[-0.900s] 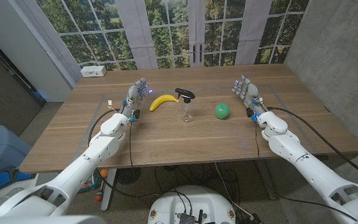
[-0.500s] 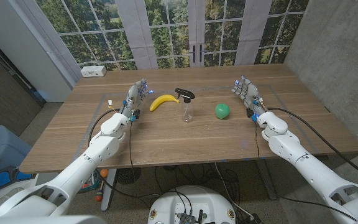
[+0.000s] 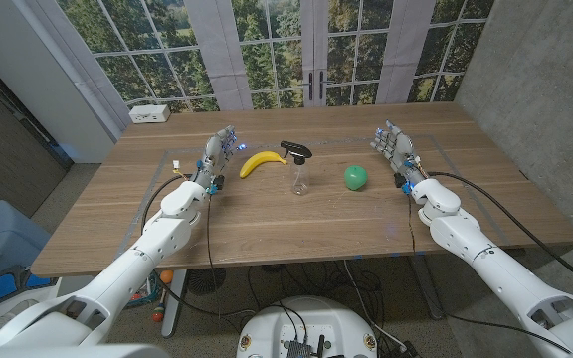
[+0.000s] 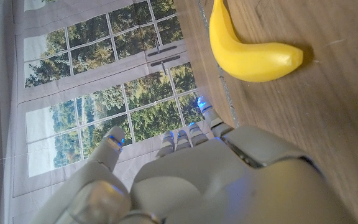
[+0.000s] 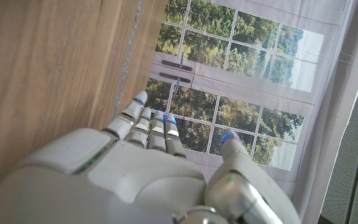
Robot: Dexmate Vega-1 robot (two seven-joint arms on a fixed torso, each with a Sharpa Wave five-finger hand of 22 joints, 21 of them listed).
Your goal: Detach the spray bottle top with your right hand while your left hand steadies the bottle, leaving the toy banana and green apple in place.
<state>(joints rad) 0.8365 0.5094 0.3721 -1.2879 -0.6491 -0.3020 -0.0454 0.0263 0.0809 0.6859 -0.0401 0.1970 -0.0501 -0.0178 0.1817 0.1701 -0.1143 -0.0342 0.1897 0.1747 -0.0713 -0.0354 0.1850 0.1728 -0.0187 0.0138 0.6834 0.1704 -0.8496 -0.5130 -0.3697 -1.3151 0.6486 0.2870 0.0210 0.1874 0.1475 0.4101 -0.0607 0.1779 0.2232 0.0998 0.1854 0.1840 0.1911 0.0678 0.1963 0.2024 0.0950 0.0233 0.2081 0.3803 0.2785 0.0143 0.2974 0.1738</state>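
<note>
Centrally, clear spray bottle (image 3: 299, 177), black top (image 3: 295, 151), curved banana (image 3: 260, 162), round apple (image 3: 355, 177)

Banana (image 3: 260, 162) left of spray bottle (image 3: 298, 169), apple (image 3: 355, 178) seemingly right.

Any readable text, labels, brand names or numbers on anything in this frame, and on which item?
None can be read.
Spray bottle: clear body, black top, no label legible.
Banana and apple: plain, no marks.
White box at the table's far left corner: too small to tell if it carries print.
Left hand and right hand: blue lights, no lettering visible.
</note>
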